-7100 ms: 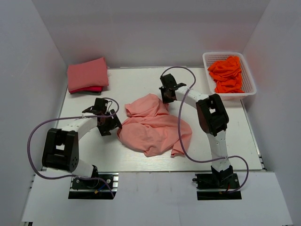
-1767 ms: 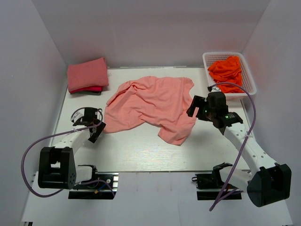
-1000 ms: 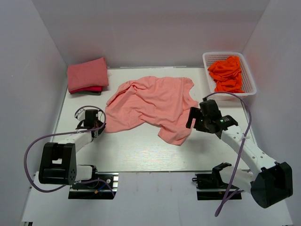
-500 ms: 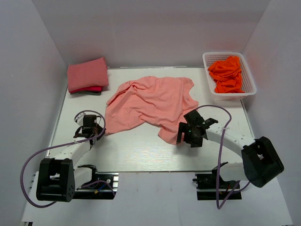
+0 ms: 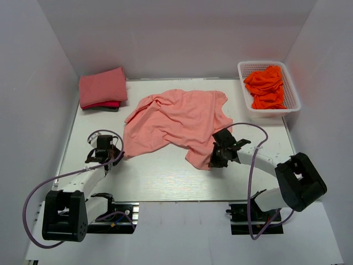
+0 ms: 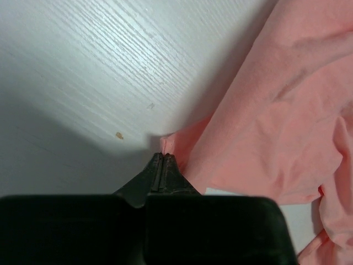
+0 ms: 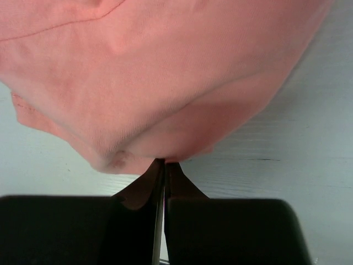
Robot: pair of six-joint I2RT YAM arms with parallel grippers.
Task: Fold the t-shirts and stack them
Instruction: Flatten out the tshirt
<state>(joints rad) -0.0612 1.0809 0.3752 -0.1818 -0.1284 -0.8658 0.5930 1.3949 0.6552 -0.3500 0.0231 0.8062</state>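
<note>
A salmon pink t-shirt (image 5: 176,121) lies spread and wrinkled across the middle of the table. My left gripper (image 5: 114,155) is low at the shirt's near left corner. In the left wrist view its jaws (image 6: 164,156) are shut, pinching a small tip of pink cloth (image 6: 265,99). My right gripper (image 5: 215,161) is at the shirt's near right hem. Its jaws (image 7: 164,163) are shut on the edge of the fabric (image 7: 165,72), which bulges just above them. A folded rose pink t-shirt (image 5: 102,86) lies at the back left on a deeper red folded one (image 5: 105,104).
A white mesh basket (image 5: 287,108) at the back right holds crumpled orange garments (image 5: 266,87). White walls enclose the table on three sides. Bare white tabletop (image 5: 160,176) runs along the front between the two arms.
My right gripper, open a second ago beside the shirt's right side, has swung down and left to the near hem and shut on it. The left gripper stayed shut on its corner.
</note>
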